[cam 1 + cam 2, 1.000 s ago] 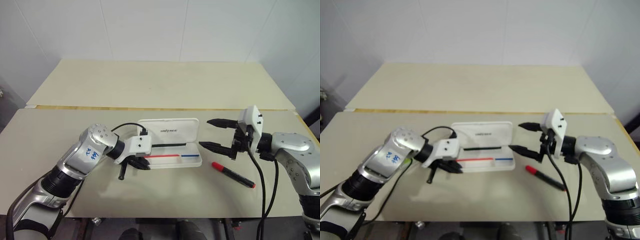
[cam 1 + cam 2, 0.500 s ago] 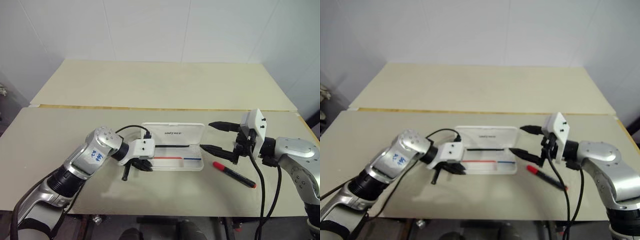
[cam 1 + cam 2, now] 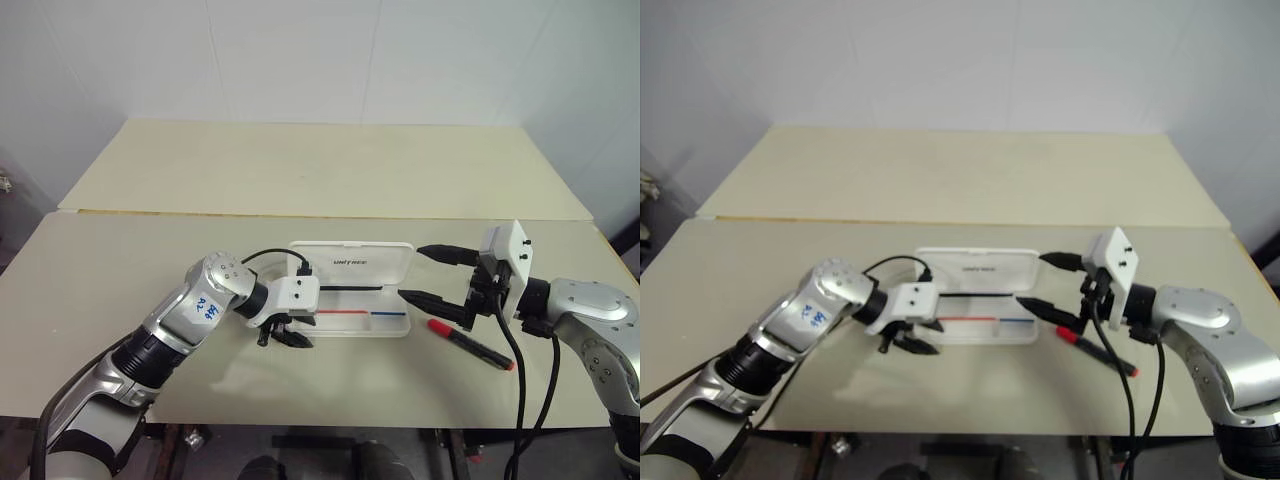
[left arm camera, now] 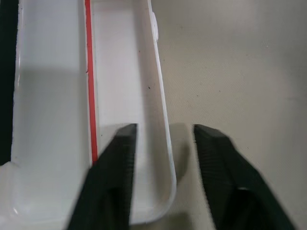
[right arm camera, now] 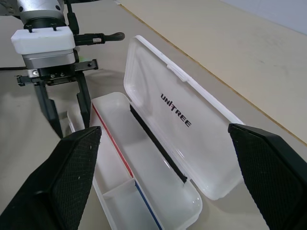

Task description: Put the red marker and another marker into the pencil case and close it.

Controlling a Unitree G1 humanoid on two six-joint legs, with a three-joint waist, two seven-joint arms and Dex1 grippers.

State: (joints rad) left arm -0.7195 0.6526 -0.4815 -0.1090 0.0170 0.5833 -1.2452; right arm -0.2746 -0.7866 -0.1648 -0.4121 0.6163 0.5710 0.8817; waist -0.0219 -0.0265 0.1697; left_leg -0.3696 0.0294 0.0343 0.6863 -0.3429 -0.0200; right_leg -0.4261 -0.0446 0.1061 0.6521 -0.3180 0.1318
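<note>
The white pencil case [image 3: 352,265] lies open in the middle of the near table, its lid tilted up and its tray [image 5: 115,158] with red and blue stripes empty. My left gripper [image 3: 282,338] is open at the case's left front corner; in the left wrist view one finger [image 4: 112,177] is over the tray and the other outside its front wall [image 4: 160,120]. The red marker [image 3: 470,343] lies on the table just right of the case. My right gripper [image 3: 411,272] hovers wide open above the case's right end, holding nothing. The other marker is hidden.
The case sits on a beige table [image 3: 120,270] whose front edge runs close below both arms. A second beige table [image 3: 330,170] adjoins it behind, against a white wall. Black cables hang from both wrists.
My left gripper has gone from shut to open and edged right along the case's front left corner. The right gripper has stayed open in place. The camera view has shifted slightly.
</note>
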